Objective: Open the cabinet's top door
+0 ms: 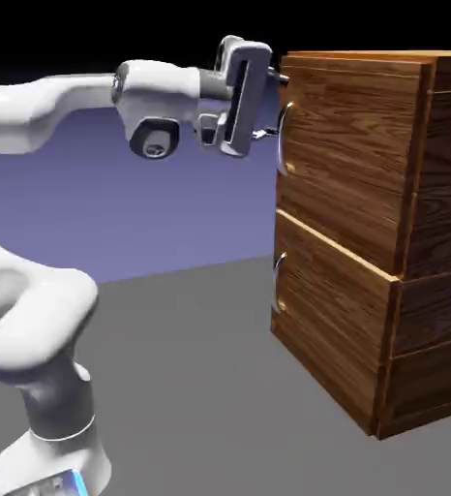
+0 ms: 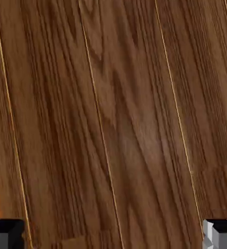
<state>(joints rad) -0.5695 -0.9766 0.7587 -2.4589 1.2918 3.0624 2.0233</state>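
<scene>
Evidently, our fingers [image 1: 272, 105]: spread wide, holding nothing, perhaps so the handle can fit between them
top door [image 1: 350, 150]: shut, just ahead of the fingertips
handle [image 1: 283, 139]: upright, beside the lower fingertip

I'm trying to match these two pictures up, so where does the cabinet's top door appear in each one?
Exterior view: the top door is right of center, in the upper half, above the lower panel.
Hand view: its wood grain fills nearly the whole picture, apart from a dark strip at the lower left edge.
Shared landmark: the jaws, near the door's handle in the exterior view and at the hand view's bottom corners.
</scene>
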